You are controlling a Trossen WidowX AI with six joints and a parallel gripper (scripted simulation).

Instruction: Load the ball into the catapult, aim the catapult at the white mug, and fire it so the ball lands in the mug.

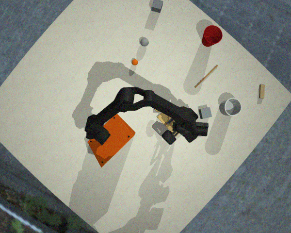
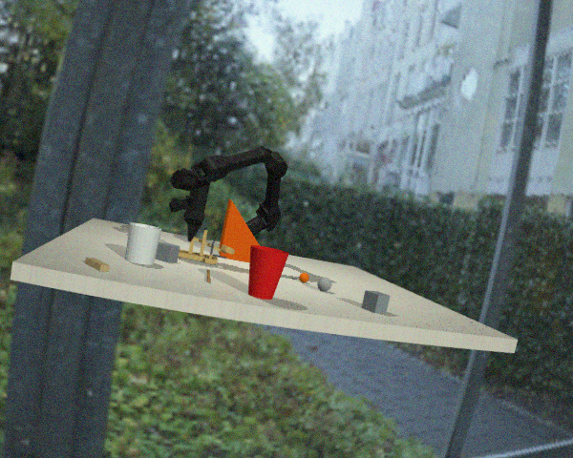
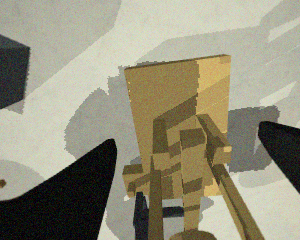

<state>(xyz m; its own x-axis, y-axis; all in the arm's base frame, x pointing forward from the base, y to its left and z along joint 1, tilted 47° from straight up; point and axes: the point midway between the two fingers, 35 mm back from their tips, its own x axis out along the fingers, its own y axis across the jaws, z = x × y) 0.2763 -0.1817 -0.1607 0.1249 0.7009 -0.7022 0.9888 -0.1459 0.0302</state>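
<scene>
From above the pincer [image 3: 187,135] half-hides the catapult [image 1: 163,119] [image 2: 198,256] [image 3: 165,95]; its own camera shows it (wide open, empty) over the counter [image 1: 53,75] [image 2: 326,320].

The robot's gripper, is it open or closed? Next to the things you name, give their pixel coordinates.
Open. In the wrist view its two black fingers stand wide apart, with the wooden catapult [image 3: 165,95] showing between them and neither finger gripping it.

Orange ball [image 1: 134,62] [image 2: 304,277] (unloaded), wooden catapult [image 1: 162,118] [image 2: 193,256] [image 3: 162,92], white mug [image 1: 231,107] [image 2: 142,243] standing upright
</scene>
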